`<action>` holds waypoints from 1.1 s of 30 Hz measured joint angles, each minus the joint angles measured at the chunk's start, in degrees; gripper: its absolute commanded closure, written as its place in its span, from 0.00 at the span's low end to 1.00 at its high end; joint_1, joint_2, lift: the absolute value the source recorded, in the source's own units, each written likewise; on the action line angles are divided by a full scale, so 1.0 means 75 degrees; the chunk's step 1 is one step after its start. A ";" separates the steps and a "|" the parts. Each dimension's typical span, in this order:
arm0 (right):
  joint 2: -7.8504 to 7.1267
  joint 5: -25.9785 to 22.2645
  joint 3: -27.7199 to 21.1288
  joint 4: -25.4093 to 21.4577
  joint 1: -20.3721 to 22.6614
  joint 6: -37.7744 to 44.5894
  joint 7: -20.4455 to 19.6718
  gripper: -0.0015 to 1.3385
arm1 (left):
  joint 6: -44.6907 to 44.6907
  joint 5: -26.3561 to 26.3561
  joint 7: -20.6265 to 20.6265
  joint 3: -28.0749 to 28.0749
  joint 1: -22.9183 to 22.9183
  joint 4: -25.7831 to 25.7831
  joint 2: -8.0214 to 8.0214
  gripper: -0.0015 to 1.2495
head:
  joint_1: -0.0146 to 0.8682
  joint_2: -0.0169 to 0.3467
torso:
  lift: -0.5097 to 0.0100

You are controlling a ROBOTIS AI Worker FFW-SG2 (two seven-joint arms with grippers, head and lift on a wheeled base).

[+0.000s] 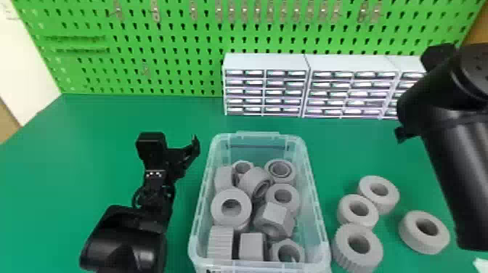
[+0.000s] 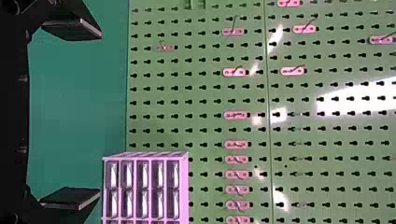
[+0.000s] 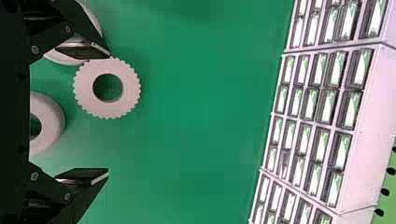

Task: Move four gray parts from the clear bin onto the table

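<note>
Left gripper [image 1: 183, 156]: jaws spread wide, nothing between them; placed left of the clear bin [image 1: 313, 188], apart from its wall. Right gripper [image 3: 109, 113]: jaws likewise spread wide, nothing held; placed over the worktop [image 3: 201, 116], near a toothed gray ring [image 3: 130, 88]. One finger overlapping that ring's edge in the right wrist view; contact impossible to tell. Right arm [image 1: 441, 163]: at the far right in the head view.

Clear bin: open-topped, stocked with about ten gray parts [image 1: 225, 219], jumbled together, some flat, some on their sides; rings, ribbed pieces and a hexagonal nut-like piece [image 1: 274, 250] at the near end.

On the worktop, right of the bin: four gray rings [image 1: 417, 245]. Three close together in a rough line, the nearest with a ribbed side; the fourth just beside, farther right.

Behind: white drawer cabinets [image 1: 267, 61], against a green pegboard [image 1: 181, 40] with small metal hooks [image 1: 156, 14].
</note>
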 measured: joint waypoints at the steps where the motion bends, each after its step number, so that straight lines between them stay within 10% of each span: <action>1: 0.0011 0.0060 -0.0010 0.0045 -0.0025 0.0000 0.0000 0.28 | 0.0000 0.0000 0.0000 0.0000 0.0002 0.0000 0.0000 0.08 | 0.80 0.24 | 0.88; 16: 0.0031 0.0496 -0.0051 0.0246 -0.0339 0.0000 0.0000 0.28 | 0.0000 -0.0012 0.0000 0.0010 0.0018 0.0000 0.0000 0.08 | 0.80 0.24 | 0.88; 33: 0.0021 -0.2389 -0.0534 -0.1221 -0.0310 -0.0015 0.0000 0.28 | -0.0024 -0.0012 0.0000 0.0008 0.0001 0.0008 0.0000 0.08 | 0.80 0.24 | 0.88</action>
